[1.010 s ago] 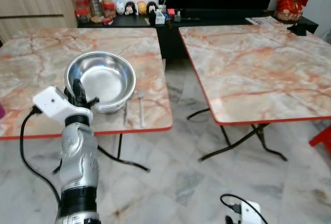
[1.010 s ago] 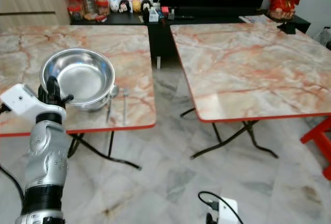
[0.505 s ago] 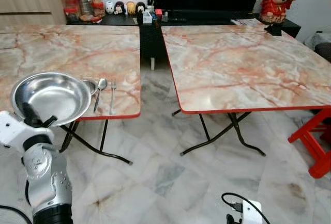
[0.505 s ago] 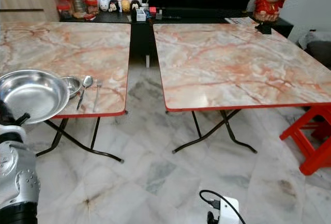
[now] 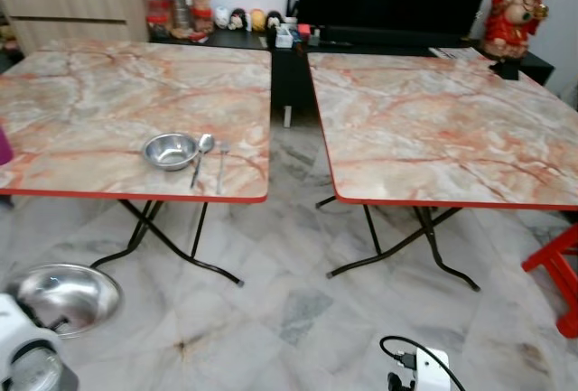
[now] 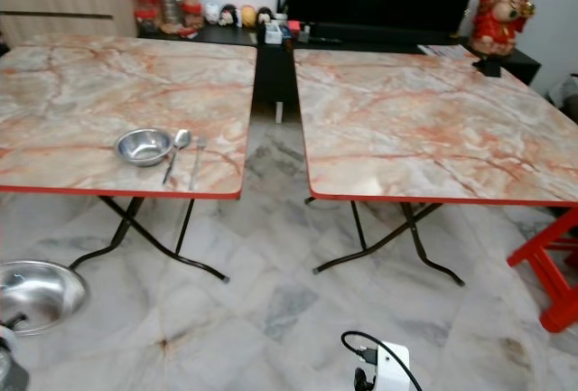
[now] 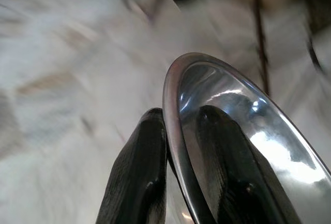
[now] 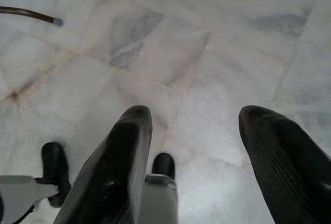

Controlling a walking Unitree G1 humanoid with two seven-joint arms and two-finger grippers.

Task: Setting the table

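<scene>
**A:** Start at the far left — what is the left claw [image 7: 173,182] doing?

**B:** It is clamped on the rim of the large steel bowl [image 5: 61,296], one finger inside the wall and one outside. Half a second ago that bowl was held higher up, near the left table [image 5: 108,93]; now it is at about table height at the robot's side, over the marble floor [image 5: 298,310].

**A:** So the bowl has moved away from the table?

**B:** Yes. A second ago it was held in the air above the table's near edge, right over the spot where the small steel bowl [image 5: 170,149] now stands. The whole picture has shifted as well, so the robot has stepped back and turned — the tables themselves have not moved.

**A:** What lies on that table now?

**B:** The small bowl, then just beside it to the right a spoon [image 5: 201,154] and a fork [image 5: 220,161], lying parallel near the red edge. That looks like one place partly laid.

**A:** And further right?

**B:** The right table [image 5: 433,129] carries nothing I can make out. My guess is that the big bowl is being carried toward another place, perhaps there, though the pictures do not settle it.

**A:** The right arm?

**B:** Idle, hanging low. The right claw [image 8: 204,157] points at the floor with its fingers well apart, holding nothing.

**A:** Any risk?

**B:** The grip is only on the rim, so a swing while walking could tilt the bowl.
</scene>
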